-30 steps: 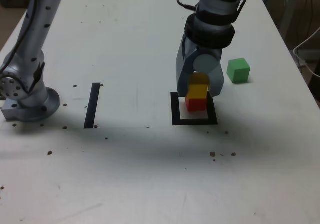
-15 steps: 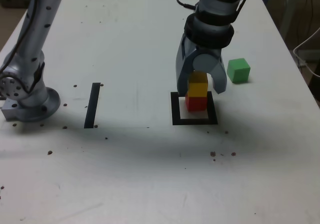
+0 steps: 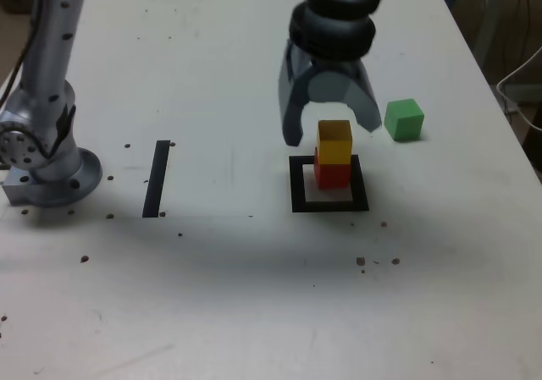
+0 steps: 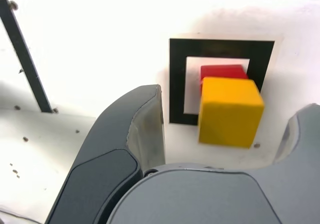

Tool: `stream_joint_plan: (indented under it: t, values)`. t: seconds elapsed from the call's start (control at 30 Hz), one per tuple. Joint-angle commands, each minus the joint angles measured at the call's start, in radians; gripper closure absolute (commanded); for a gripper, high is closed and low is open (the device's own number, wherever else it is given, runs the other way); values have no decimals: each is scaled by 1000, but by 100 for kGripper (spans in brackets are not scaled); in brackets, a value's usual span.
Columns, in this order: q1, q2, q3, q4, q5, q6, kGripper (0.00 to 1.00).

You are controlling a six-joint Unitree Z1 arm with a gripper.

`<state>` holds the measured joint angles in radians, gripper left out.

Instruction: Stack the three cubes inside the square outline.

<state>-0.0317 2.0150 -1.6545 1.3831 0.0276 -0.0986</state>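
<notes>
The yellow cube (image 3: 334, 141) sits on top of the red cube (image 3: 332, 175), which stands inside the black square outline (image 3: 297, 187). In the wrist view the yellow cube (image 4: 229, 111) covers most of the red cube (image 4: 223, 71) within the square outline (image 4: 177, 82). My gripper (image 3: 330, 129) hangs open just above and behind the stack, its fingers (image 3: 292, 124) spread wide on either side and touching nothing. The green cube (image 3: 404, 118) rests alone on the table toward the exterior view's right.
A narrow black strip (image 3: 157, 178) lies on the white table (image 3: 254, 261) toward the exterior view's left. The arm's grey base (image 3: 42, 160) stands at the far left. Small dark specks dot the surface. A cable (image 3: 521, 75) runs past the right table edge.
The gripper has opened, let go of the yellow cube and risen away from the stack. The yellow cube stays on the red one.
</notes>
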Motion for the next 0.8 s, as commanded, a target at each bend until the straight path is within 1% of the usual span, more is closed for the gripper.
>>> stream_joint_plan:
  t: [0.0, 0.07, 0.2, 0.3, 0.4, 0.5, 0.6, 0.77]
  values:
    - [3, -20, 5, 8, -4, -2, 0]
    - [3, -36, 8, 21, 2, -2, 0]
    - [4, -57, -9, 71, 39, 11, 0]
    - [10, -59, -25, 97, 60, 40, 0]
    - [21, -58, -43, 106, 74, 88, 0]
    - [39, -49, -77, 109, 82, 152, 0]
    - [64, -30, -121, 111, 80, 214, 0]
    - [107, 16, -183, 117, 75, 261, 1]
